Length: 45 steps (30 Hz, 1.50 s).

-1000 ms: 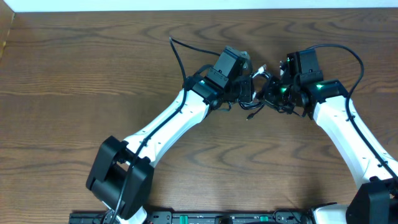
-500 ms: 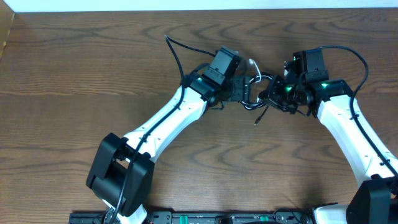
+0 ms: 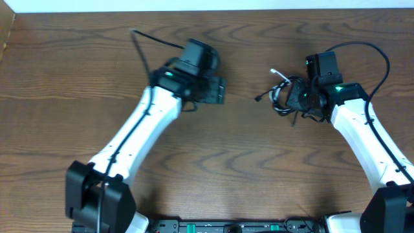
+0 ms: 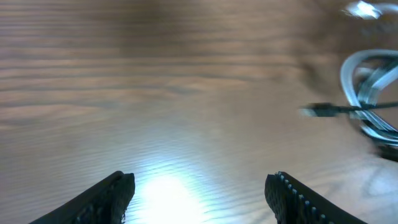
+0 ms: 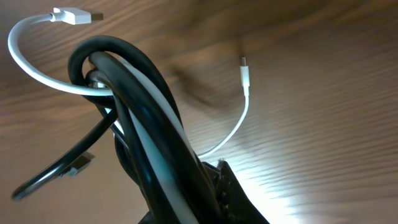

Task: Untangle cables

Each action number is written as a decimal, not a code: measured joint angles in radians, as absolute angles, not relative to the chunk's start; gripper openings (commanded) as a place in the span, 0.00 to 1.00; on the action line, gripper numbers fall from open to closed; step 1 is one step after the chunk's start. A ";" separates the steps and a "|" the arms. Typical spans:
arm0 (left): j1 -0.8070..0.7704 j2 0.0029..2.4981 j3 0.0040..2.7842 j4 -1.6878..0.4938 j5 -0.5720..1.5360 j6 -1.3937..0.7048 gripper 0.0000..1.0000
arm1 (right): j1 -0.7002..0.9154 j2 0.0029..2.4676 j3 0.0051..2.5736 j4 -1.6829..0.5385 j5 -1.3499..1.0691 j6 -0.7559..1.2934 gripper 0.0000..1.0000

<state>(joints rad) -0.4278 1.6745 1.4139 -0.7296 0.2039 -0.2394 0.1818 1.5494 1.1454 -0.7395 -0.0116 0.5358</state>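
Fingers of my right gripper (image 3: pixel 301 97) are pinched shut on the cables (image 3: pixel 283 98), a knotted coil of both strands bunched just left of that gripper in the air. In the wrist view the black cable (image 5: pixel 146 93) loops thickly up out of my grip, and the white cable (image 5: pixel 28 68) is threaded through that loop. Its flat white plug (image 5: pixel 71 15) lies beyond the loop, and its slim plug (image 5: pixel 245 65) trails free on the other side. A black plug (image 5: pixel 78 164) pokes out low, toward my other arm. My left gripper (image 4: pixel 199 186) hangs well apart from the coil, fingers spread wide with nothing between them, over bare wood.

To do this well, I judge the right pinch should stay firm as an anchor. The left should come in low and take only the white strand near its flat plug. It should then draw that strand slowly out through the black loop, away from the anchor, while I watch that the loop loosens rather than cinches.
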 measured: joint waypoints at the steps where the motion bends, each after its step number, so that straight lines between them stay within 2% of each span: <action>1: -0.400 1.667 1.414 -0.734 0.204 -0.236 0.73 | 0.187 1.549 1.147 -0.739 0.038 0.513 0.01; 7: -0.270 1.651 1.414 -0.754 0.203 -0.230 0.73 | 0.293 1.549 1.171 -0.735 0.369 0.372 0.01; 12: -0.229 1.651 1.414 -0.763 0.204 -0.228 0.73 | 0.394 1.586 1.179 -0.732 0.653 0.265 0.01; 21: -0.220 1.650 1.414 -0.763 0.204 -0.228 0.73 | 0.532 1.808 1.182 -0.709 0.884 0.181 0.01; 22: -0.219 1.651 1.414 -0.763 0.204 -0.228 0.73 | 0.550 1.819 1.183 -0.702 0.888 0.177 0.04; 24: -0.219 1.650 1.414 -0.763 0.204 -0.228 0.73 | 0.598 1.836 1.182 -0.694 0.883 0.169 0.31; 26: -0.219 1.650 1.414 -0.763 0.204 -0.228 0.73 | 0.645 1.839 1.182 -0.699 0.851 0.155 0.47; 28: -0.218 1.650 1.414 -0.763 0.204 -0.228 0.73 | 0.687 1.839 1.183 -0.699 0.808 0.146 0.56; 31: -0.218 1.650 1.414 -0.763 0.204 -0.228 0.73 | 0.739 1.839 1.183 -0.690 0.705 0.130 0.60; 36: -0.218 1.650 1.414 -0.764 0.204 -0.228 0.73 | 0.739 1.822 1.183 -0.687 0.481 0.125 0.61; 41: -0.218 1.651 1.414 -0.764 0.204 -0.228 0.73 | 0.668 1.732 1.183 -0.687 0.242 0.129 0.64; 45: -0.217 1.651 1.414 -0.764 0.252 -0.211 0.73 | 0.555 1.596 1.183 -0.686 0.062 0.150 0.63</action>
<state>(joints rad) -0.2173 1.6508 1.4139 -0.7643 0.2516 -0.2108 0.5552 1.5955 1.1828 -0.6857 0.0624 0.1497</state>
